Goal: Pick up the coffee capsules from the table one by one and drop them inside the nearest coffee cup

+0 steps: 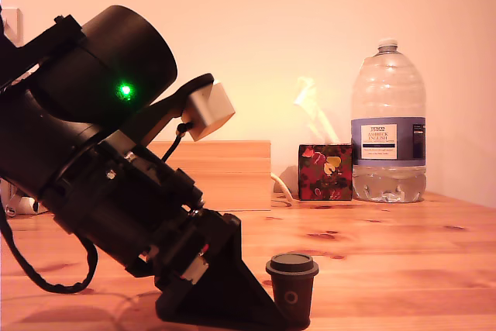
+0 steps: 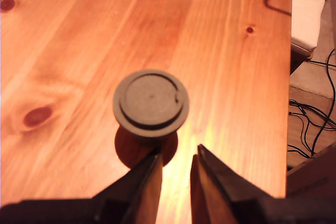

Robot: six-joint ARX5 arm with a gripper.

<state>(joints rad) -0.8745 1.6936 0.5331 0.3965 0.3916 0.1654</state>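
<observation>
The dark brown cup [image 1: 292, 287] stands upright on the pine table [image 1: 387, 253] near the camera, just right of the arm in the exterior view, while the gripper [image 2: 176, 163], its jaws only narrowly parted and holding nothing, sits just beside it

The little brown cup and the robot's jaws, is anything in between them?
Nothing. In the wrist view only bare table and shadow separate the gripper from the brown cup.
</observation>
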